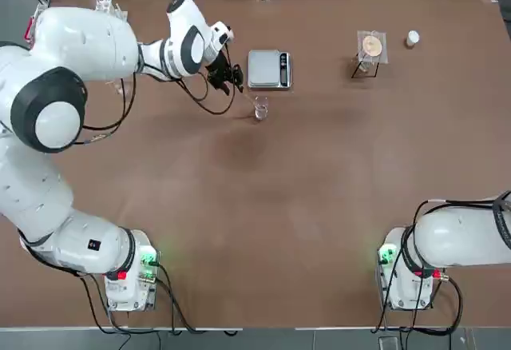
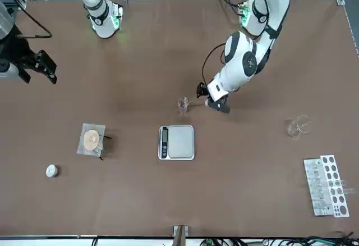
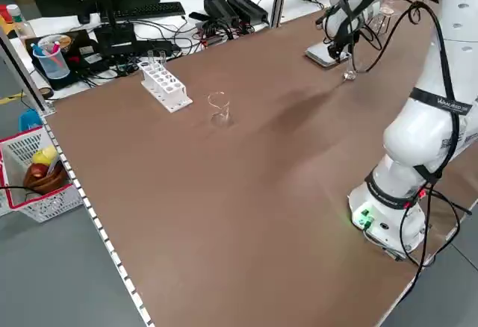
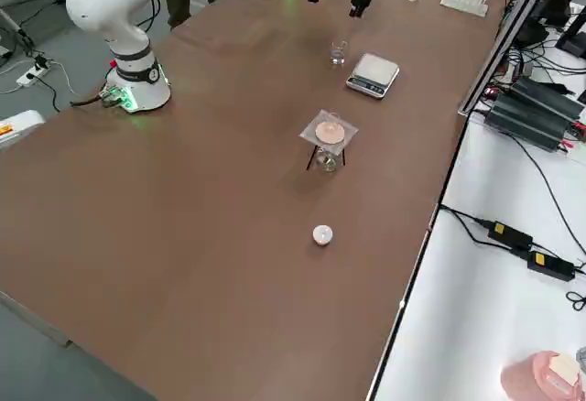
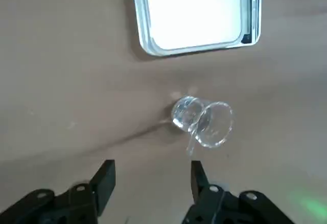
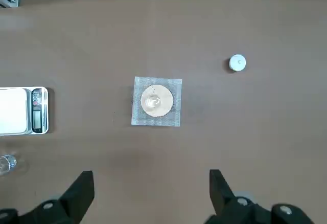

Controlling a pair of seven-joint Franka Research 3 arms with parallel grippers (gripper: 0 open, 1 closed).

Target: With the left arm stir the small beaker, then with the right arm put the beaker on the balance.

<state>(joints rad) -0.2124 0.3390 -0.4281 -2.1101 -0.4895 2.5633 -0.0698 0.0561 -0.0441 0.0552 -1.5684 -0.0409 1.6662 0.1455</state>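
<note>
left gripper: black two-finger (image 5: 152, 183), fingers apart; beside small beaker, on its left; grip on any stirrer cannot be told
small beaker: clear glass cylinder (image 5: 202, 121), on brown tabletop (image 1: 335, 166), just off base-side edge of silver-grey flat balance (image 1: 264, 69); apparently upright
beaker from left gripper: to the right and slightly toward robot bases; near, apart from fingers
nearer arm: left, clearly
right gripper: black two-finger (image 6: 152, 193), fingers wide, nothing held; well off to beaker's right
next move: probably stirring, needing small shift right, over the rim
risk: tipping beaker by sideways contact
</note>
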